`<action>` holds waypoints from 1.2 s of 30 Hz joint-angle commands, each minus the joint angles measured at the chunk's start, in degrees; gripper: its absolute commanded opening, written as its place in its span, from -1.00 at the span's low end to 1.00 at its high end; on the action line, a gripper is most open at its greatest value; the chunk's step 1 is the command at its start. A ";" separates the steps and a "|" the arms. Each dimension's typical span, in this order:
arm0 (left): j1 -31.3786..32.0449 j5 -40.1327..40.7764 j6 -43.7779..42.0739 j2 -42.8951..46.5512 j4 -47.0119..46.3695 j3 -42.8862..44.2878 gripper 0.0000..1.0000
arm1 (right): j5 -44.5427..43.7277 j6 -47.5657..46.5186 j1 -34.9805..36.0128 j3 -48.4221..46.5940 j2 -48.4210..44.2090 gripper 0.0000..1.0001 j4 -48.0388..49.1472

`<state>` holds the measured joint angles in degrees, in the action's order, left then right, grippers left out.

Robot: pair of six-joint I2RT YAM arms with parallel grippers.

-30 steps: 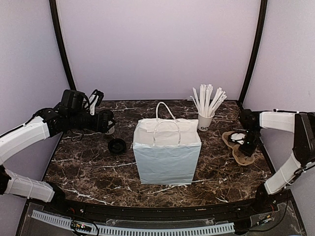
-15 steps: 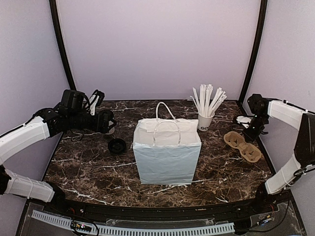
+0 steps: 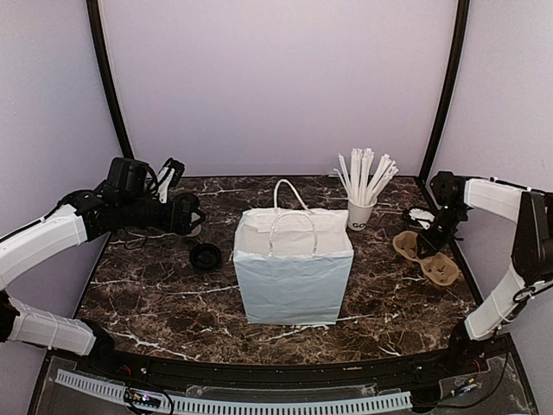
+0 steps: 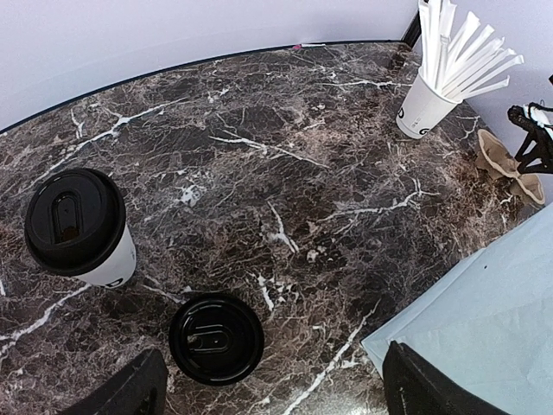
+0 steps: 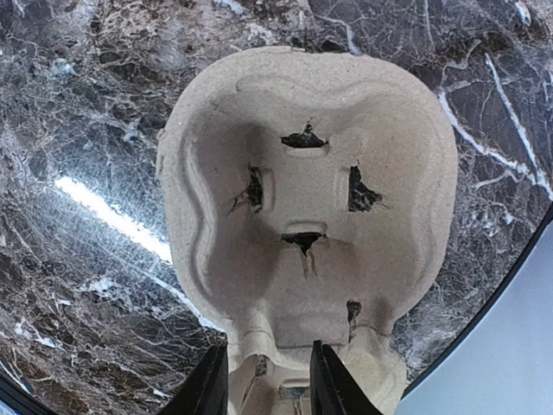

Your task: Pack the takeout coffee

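Observation:
The takeout coffee (image 4: 78, 229), a small white cup with a black lid, stands upright at the far left. In the top view (image 3: 196, 229) my left gripper (image 3: 187, 214) hides most of it. That gripper (image 4: 276, 393) hangs wide open and empty above the table, the cup ahead and to its left. My right gripper (image 5: 270, 385) is narrowed above the middle ridge of the brown pulp cup carrier (image 5: 311, 173), which lies on the table at the right (image 3: 442, 270). In the top view that gripper (image 3: 429, 242) is at the carrier's middle.
A loose black lid (image 4: 216, 338) lies on the marble near the coffee (image 3: 206, 256). The tall white paper bag (image 3: 292, 277) stands open at the centre. A white cup of long white sticks (image 3: 360, 214) stands behind the bag at the right.
The carrier turned on the table between one second and half a second ago. My right gripper rose toward the back wall, then came partway back toward the carrier. The left arm has not moved.

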<state>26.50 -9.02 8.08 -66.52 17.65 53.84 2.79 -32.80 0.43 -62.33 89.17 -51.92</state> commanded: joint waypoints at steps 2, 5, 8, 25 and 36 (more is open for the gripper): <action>-0.40 -1.15 -0.42 0.74 -0.92 -0.69 0.78 | 0.29 0.77 0.10 -0.13 1.71 -0.29 1.66; -0.40 -1.41 -0.48 0.69 -0.92 -0.67 0.78 | -0.30 0.48 -1.51 -0.07 1.64 -0.26 1.80; -0.40 -1.58 -0.49 0.63 -0.86 -0.69 0.79 | -0.85 -0.08 -2.11 -0.11 1.59 -0.25 1.68; -0.40 -2.38 -0.58 0.34 -0.69 -0.63 0.78 | 0.02 -2.36 -4.05 0.01 3.49 -0.14 0.59; -0.40 -2.68 -0.60 0.17 -0.60 -0.63 0.78 | 0.01 -3.15 -4.08 -1.29 5.21 -0.14 0.11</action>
<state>26.50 -10.81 8.05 -66.52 17.65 53.84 1.93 -35.31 -3.40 -62.35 93.34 -50.98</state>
